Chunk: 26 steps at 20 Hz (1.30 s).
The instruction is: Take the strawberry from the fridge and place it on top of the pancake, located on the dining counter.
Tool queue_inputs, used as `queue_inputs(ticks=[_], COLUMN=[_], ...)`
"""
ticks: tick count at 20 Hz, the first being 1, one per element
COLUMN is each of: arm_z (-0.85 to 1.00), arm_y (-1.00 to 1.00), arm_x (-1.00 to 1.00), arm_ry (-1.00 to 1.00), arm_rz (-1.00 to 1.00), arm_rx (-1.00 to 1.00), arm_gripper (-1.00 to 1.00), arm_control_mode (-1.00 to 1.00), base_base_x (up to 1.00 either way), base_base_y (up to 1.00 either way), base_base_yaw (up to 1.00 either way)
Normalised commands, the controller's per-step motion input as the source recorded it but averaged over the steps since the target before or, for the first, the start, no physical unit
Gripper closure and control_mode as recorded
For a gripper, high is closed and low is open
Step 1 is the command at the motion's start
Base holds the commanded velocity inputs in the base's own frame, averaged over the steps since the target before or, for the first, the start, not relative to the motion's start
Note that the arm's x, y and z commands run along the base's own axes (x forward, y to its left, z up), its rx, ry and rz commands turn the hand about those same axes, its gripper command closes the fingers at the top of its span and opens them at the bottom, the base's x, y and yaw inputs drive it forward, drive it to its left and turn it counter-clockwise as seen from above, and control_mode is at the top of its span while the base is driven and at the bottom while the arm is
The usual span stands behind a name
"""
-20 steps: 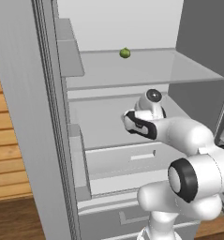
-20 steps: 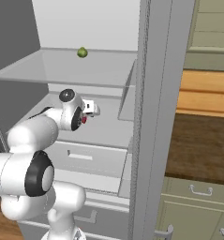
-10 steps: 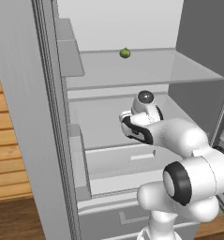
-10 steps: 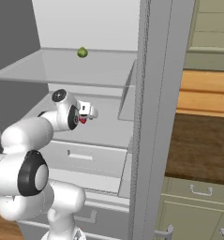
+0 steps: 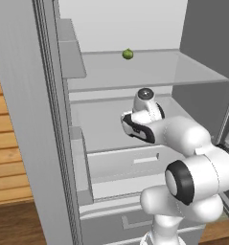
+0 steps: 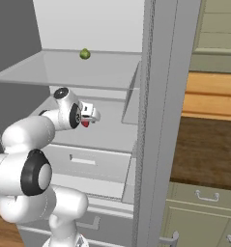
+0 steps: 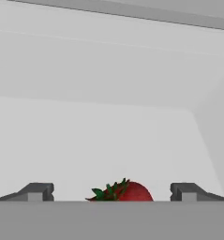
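Observation:
The strawberry [image 7: 123, 192] is tiny and red with green leaves, and lies low between my two finger tips [image 7: 38, 190], touching neither. From the right base view the strawberry [image 6: 85, 124] sits on the white lower shelf just under my gripper [image 6: 91, 117]. My gripper [image 7: 112, 192] is open, its jaws wide apart on either side of the berry. The fridge [image 5: 39, 119] stands open with my arm reaching in under its glass shelf [image 5: 149, 72]. The pancake and the dining counter are out of view.
A small green round fruit [image 5: 128, 54] [image 6: 84, 54] rests at the back of the glass shelf. Below my arm is a white drawer [image 6: 83, 161]. The fridge's door post [image 6: 160, 120] rises close on the right. Olive-green cabinets [image 6: 204, 202] stand beyond it.
My wrist has swung a little to the left inside the fridge and the hand has dipped slightly. The strawberry has stayed under the gripper.

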Motion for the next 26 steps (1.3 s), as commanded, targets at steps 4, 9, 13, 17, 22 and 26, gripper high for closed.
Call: queue_inputs(ticks=[4, 9, 13, 17, 22, 26], arm_z=[-0.12, -0.17, -0.13, -0.16, -0.17, -0.1], arm_y=[0.0, 0.0, 0.0, 0.0, -0.01, -0.05], arm_x=[0.0, 0.0, 0.01, 0.0, 0.0, -0.17], arm_ry=[0.0, 0.02, 0.06, 0.06, 0.06, 0.01], arm_rz=[0.0, 0.0, 0.0, 0.0, 0.0, 0.0], arm_rx=[0.0, 0.0, 0.0, 0.0, 0.0, 0.02], arm_gripper=[-1.0, -1.0, -1.0, 1.0, 1.0, 1.0], arm_control_mode=[-1.0, -1.0, -1.0, -1.0, -1.0, -1.0], base_base_x=[0.0, 0.0, 0.0, 0.0, 0.0, 0.0], base_base_y=[0.0, 0.0, 0.0, 0.0, 0.0, 0.0], base_base_yaw=[0.0, 0.0, 0.0, 0.0, 0.0, 0.0])
